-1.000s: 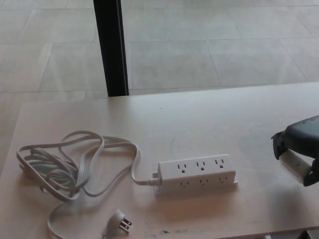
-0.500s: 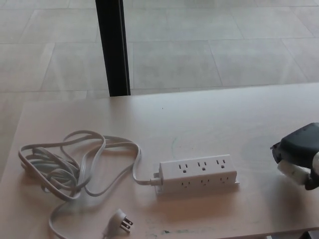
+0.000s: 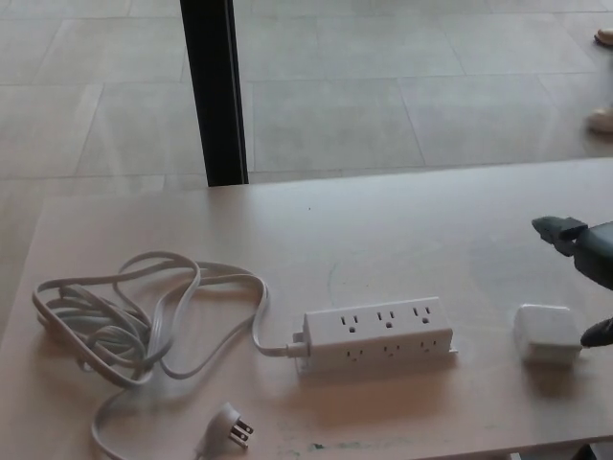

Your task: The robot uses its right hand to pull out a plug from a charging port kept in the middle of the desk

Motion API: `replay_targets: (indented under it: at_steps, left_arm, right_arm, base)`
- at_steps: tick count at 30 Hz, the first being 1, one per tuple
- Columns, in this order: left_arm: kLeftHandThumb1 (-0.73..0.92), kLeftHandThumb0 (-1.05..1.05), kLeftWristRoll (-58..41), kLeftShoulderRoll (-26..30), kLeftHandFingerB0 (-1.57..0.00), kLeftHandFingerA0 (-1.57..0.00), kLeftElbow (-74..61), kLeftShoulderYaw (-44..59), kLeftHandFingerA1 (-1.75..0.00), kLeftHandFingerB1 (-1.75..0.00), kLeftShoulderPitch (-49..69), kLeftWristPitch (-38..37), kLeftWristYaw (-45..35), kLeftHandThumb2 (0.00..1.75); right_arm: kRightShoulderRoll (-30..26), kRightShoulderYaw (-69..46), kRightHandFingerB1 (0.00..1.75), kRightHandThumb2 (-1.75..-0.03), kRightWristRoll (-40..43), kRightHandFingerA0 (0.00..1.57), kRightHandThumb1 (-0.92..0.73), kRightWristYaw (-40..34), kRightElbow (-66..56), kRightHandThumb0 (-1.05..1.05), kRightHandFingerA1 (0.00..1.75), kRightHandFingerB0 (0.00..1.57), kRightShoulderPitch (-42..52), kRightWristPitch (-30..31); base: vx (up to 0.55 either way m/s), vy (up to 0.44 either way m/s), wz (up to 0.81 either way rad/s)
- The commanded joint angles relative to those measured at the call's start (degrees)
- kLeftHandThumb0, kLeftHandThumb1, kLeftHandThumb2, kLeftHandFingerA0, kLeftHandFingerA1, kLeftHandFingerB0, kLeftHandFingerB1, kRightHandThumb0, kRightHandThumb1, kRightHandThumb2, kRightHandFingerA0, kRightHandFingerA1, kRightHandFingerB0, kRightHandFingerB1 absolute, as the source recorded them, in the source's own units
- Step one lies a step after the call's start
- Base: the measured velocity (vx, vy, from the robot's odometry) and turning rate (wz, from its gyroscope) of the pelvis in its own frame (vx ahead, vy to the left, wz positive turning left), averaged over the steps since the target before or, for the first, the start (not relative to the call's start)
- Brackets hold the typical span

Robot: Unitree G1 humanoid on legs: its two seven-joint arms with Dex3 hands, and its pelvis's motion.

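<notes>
Plug [image 3: 547, 333], a small white block, lies flat on the desk [image 3: 402, 225], just right of the power strip [image 3: 378, 333] and apart from it, near the desk's right edge. Going by size: the pale desk fills the lower half of the view, with tiled floor [image 3: 383, 86] beyond it and a black post [image 3: 215, 91] rising at its far edge. A grey cord [image 3: 144, 311] lies in loose loops on the left part of the desk, one end entering the strip's left end, the other ending in a pronged plug head [image 3: 230, 426] near the front edge. The white strip sits around the middle, sockets up, all of them empty. The right hand [image 3: 586, 278] enters at the right edge, just beside the white plug but holding nothing: one finger points out above it, another shows below, so the fingers are spread. A person's shoes [image 3: 603, 77] show at the upper right.
</notes>
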Motion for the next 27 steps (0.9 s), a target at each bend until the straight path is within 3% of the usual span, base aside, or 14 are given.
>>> replay_targets:
  at_steps: [1,6,8,9,10,12,15,16,20,21,22,24,26,27]
  left_arm:
    - [0.85,-1.05,-1.0,1.0,-1.01,-1.07,0.5,0.5,-0.62,-0.52,-0.1,-0.7,0.0,0.67]
    - [0.84,-1.05,-1.0,1.1,-0.98,-1.04,-0.7,0.5,-0.63,-0.52,0.5,-0.1,-0.1,0.66]
    - [0.59,-1.05,-1.1,1.1,-0.96,-1.02,-0.4,0.6,-0.63,-0.56,0.4,-0.2,-0.3,1.17]
    - [0.84,-1.05,-1.0,1.8,-0.98,-1.04,-0.6,0.6,-0.63,-0.53,0.6,-0.2,-0.3,0.66]
    - [0.58,-1.04,-1.0,1.8,-0.96,-1.04,-0.4,0.7,-0.65,-0.56,0.5,-0.4,-0.4,1.14]
    - [0.84,-1.05,-1.1,1.9,-0.99,-1.06,-0.4,0.8,-0.63,-0.53,0.8,-0.6,-0.5,0.66]
    - [0.58,-1.02,-1.1,2.0,-0.95,-0.99,0.0,0.8,-0.64,-0.57,0.6,-0.3,-0.6,1.15]
    - [0.84,-1.05,-1.3,1.9,-0.98,-1.03,0.0,0.9,-0.63,-0.52,0.6,-0.3,-0.8,0.66]
    - [0.84,-1.05,-0.9,2.4,-0.98,-1.03,-0.2,0.7,-0.63,-0.53,1.1,-0.3,-0.9,0.67]
    - [0.84,-1.05,-0.9,2.4,-0.98,-1.04,-0.3,0.6,-0.63,-0.52,1.0,-0.3,-0.9,0.65]
    - [0.57,-1.05,-0.9,2.5,-0.96,-1.00,-0.2,0.6,-0.63,-0.56,0.9,0.1,-1.0,1.16]
    - [0.83,-1.05,-1.3,2.1,-0.98,-1.01,-0.4,0.9,-0.63,-0.53,0.9,0.2,-1.0,0.66]
    - [0.57,-1.04,-1.3,2.1,-0.95,-1.01,-0.5,0.9,-0.66,-0.57,1.0,0.2,-0.9,1.15]
    - [0.83,-1.05,-1.3,2.1,-0.96,-1.02,-0.6,0.9,-0.64,-0.54,1.1,0.3,-0.8,0.66]
  right_arm:
    - [-2.4,-8.4,0.00,-0.57,10.5,0.78,-0.47,3.1,-0.8,-0.76,1.35,0.00,2.8,-1.6]
    - [-7.2,-20.7,0.25,-0.83,18.5,1.00,-0.45,3.1,-3.0,-0.76,1.22,0.06,9.4,-2.7]
    - [-8.2,-24.9,0.24,-0.59,20.7,0.99,-0.58,2.6,-3.3,-0.74,1.22,0.09,11.7,-3.5]
    - [-8.6,-33.0,0.39,-0.85,26.7,1.05,-0.49,1.2,-1.6,-0.72,1.11,0.06,14.9,-5.0]
    - [-9.1,-36.7,0.29,-0.59,28.3,1.04,-0.63,0.8,-1.8,-0.66,1.11,0.11,16.7,-4.8]
    - [-9.8,-44.6,0.33,-0.60,30.8,1.05,-0.67,0.6,-2.6,-0.74,1.12,0.09,20.1,-1.0]
    - [-10.4,-58.8,0.68,-0.63,35.6,1.14,-0.69,-3.7,1.9,-0.98,1.17,0.00,26.3,0.6]
    - [-10.7,-61.9,0.64,-0.77,37.2,1.22,-0.55,-5.4,5.1,-1.03,1.19,0.00,27.7,-1.5]
    - [-7.0,-72.8,0.53,-0.99,44.0,1.27,-0.52,-7.6,7.4,-1.05,1.17,0.00,29.3,3.3]
    - [-4.6,-77.6,0.59,-0.61,47.3,1.28,-0.64,-9.6,7.0,-1.02,1.03,0.00,28.9,6.0]
    - [-2.1,-80.6,0.50,-0.61,49.2,1.25,-0.67,-11.3,5.0,-0.96,1.03,0.00,29.2,7.0]
    - [0.7,-84.3,0.39,-0.83,52.9,1.08,-0.54,-15.4,9.5,-0.99,1.14,0.00,30.0,4.0]
    - [1.5,-85.2,0.44,-0.60,53.3,1.11,-0.68,-15.7,9.8,-0.95,1.10,0.00,29.7,4.1]
    - [3.5,-87.1,0.48,-0.60,55.7,1.08,-0.67,-16.8,10.3,-0.93,1.05,0.00,28.8,5.1]
  base:
    - [0.00,0.000,0.00]
    - [0.00,0.000,0.00]
    - [0.00,0.000,0.00]
    - [0.00,0.000,0.00]
    - [0.00,0.000,0.00]
    - [0.00,0.000,0.00]
    - [0.00,0.000,0.00]
    - [0.00,0.000,0.00]
    - [0.00,0.000,0.00]
    - [0.00,0.000,0.00]
    - [0.00,0.000,0.00]
    - [0.00,0.000,0.00]
    - [0.00,0.000,0.00]
    - [0.00,0.000,0.00]
